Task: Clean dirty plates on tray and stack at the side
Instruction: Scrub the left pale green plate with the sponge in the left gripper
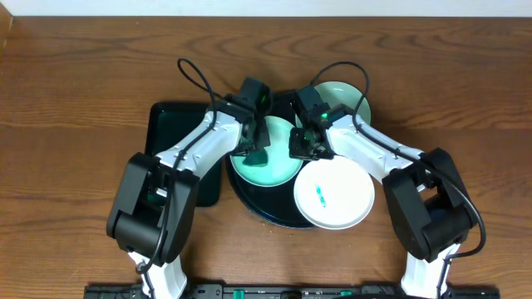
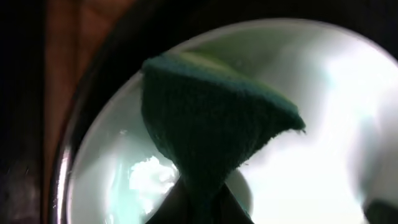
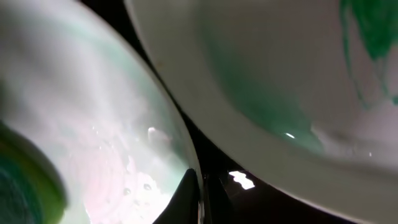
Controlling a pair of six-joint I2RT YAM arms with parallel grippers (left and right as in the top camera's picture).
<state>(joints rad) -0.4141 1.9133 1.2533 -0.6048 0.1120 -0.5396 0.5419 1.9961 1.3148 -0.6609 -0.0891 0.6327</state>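
Three plates lie on the black round tray (image 1: 259, 213). My left gripper (image 1: 256, 149) is shut on a dark green sponge (image 1: 253, 137) and presses it onto the pale-mint plate (image 1: 274, 170) at the tray's left. In the left wrist view the sponge (image 2: 211, 124) covers that plate's (image 2: 323, 137) middle, with the fingers (image 2: 202, 208) below it. My right gripper (image 1: 301, 148) is shut on that plate's right rim, which the right wrist view shows between the fingers (image 3: 200, 199). A white plate (image 1: 341, 203) with a teal smear (image 1: 320, 195) lies front right. A third plate (image 1: 345, 98) lies at the back right.
A dark green rectangular tray (image 1: 179, 137) lies directly left of the black tray, under my left arm. Bare wooden table (image 1: 75, 100) surrounds both trays. In the right wrist view the back-right plate sits close beside the held plate (image 3: 93, 124).
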